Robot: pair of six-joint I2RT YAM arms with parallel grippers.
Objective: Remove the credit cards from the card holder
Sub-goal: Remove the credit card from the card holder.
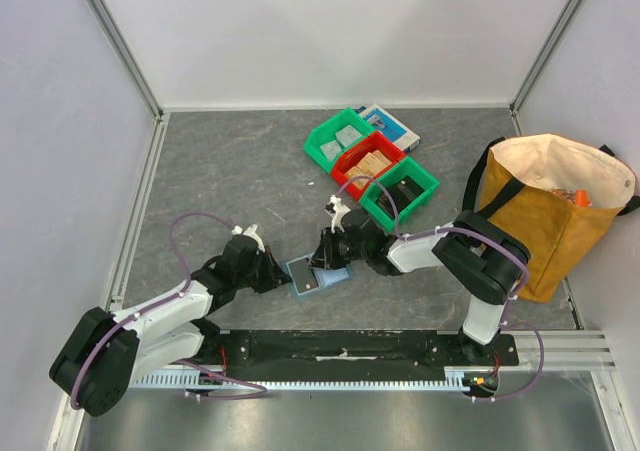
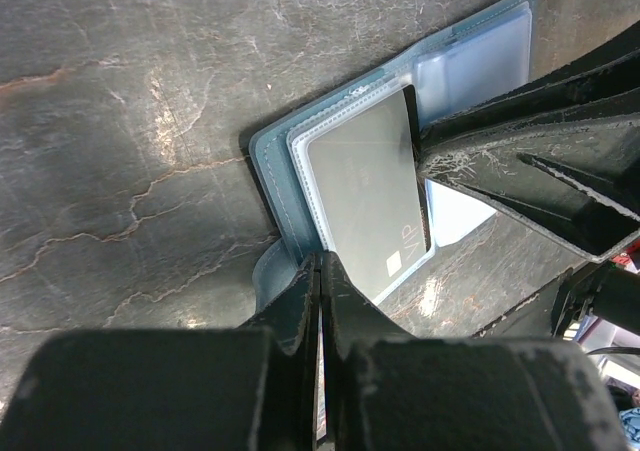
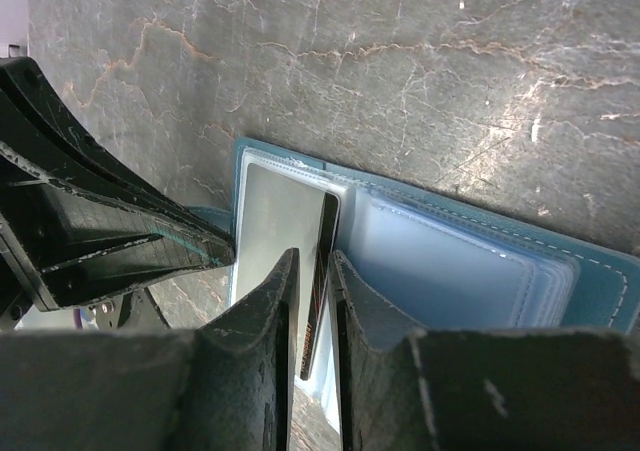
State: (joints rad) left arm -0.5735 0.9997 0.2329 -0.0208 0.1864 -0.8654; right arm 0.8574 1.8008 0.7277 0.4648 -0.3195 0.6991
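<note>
Open card holder [image 1: 316, 276] lies on table [image 1: 230, 181], between both arms. Left end effector [image 2: 320, 266] is clenched on the holder's near edge, pinning it. Right end effector [image 3: 312, 271] straddles a credit card [image 2: 365, 186] tilted up at one edge; can't tell if it's pinched firmly. To do it well: close squarely on the card only, not the clear sleeve, then pull straight along the pocket with the left anchoring.
</note>
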